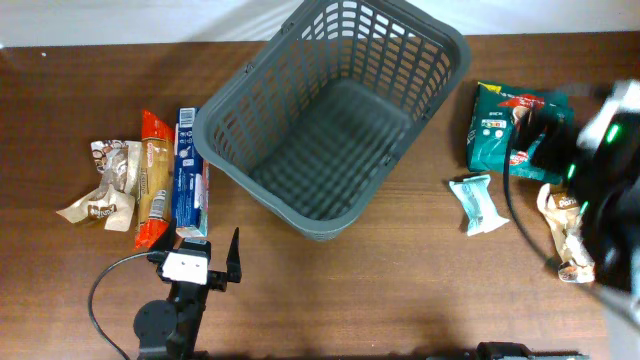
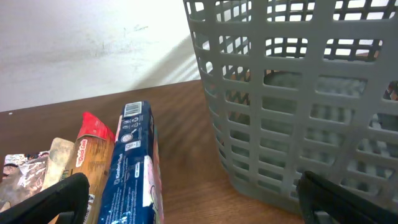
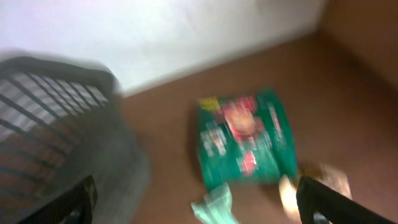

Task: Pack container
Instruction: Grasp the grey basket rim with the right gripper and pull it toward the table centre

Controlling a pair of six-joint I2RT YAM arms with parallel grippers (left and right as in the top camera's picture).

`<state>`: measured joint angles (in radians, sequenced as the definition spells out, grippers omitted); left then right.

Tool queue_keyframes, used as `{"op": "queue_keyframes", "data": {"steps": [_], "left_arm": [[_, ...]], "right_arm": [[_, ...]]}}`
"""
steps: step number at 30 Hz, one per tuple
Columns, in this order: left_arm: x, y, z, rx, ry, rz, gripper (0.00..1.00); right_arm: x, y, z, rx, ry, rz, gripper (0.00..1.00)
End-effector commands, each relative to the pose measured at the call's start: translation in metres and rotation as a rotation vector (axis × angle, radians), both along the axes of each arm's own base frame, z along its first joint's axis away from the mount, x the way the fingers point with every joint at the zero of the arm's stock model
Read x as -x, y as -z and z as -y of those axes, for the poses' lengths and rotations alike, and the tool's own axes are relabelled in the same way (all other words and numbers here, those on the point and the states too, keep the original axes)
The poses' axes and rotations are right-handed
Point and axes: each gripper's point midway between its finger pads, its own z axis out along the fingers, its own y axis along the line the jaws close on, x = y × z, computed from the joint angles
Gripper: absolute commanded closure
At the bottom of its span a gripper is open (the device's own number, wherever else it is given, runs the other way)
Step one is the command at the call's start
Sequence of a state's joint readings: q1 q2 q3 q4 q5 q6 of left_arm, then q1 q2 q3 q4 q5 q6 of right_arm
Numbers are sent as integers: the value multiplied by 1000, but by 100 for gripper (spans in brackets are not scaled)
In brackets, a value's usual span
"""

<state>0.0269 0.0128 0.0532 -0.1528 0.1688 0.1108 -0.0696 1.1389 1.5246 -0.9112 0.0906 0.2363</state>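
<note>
The basket [image 1: 340, 150] sits mid-table at an angle, empty, so by my judgement packing has not begun; packets lie left of it, the blue packet [image 1: 190, 170] nearest the rim; others wait on the right, the green packet [image 1: 515, 125] among them; left gripper [image 2: 193, 190] and right gripper [image 3: 196, 199] both gape wide, holding nothing.

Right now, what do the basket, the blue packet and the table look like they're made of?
Basket: moulded plastic, matt grey, judging by its uniform lattice walls and thick rim.
Blue packet: glossy printed film or thin card; the sheen shows, but I cannot tell which.
Table: wood or wood-look laminate, brown with visible grain and a low sheen.
</note>
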Motion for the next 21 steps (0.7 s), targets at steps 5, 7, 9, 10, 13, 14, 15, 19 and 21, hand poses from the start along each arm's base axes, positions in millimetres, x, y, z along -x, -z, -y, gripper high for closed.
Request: {"op": "queue_keyframes", "data": {"steps": [5,7,9,10,13,14,15,19,21], "left_arm": [[0,0,2,6,7,4,1],[0,0,2,6,7,4,1],[0,0,2,5,7,4,1],[0,0,2,6,7,4,1],[0,0,2,6,7,4,1],[0,0,2,6,7,4,1],[0,0,2,6,7,4,1],[0,0,2,6,7,4,1],[0,0,2,6,7,4,1]], "right_arm": [[-65,-66,-19,57,-199,-9,1],[-81,-63,-28,70,-281,-41,1],[-99,-53,-36,96,-368,-87,1],[-108,-45,-40,112,-414,-110,1],[-129,-21,-47,143,-517,-165,1],[-135,-13,-49,154,-546,-179,1],[-141,-3,-50,166,-571,-198,1],[-161,34,-57,251,-681,-263,1],[-166,42,-62,280,-721,-272,1]]}}
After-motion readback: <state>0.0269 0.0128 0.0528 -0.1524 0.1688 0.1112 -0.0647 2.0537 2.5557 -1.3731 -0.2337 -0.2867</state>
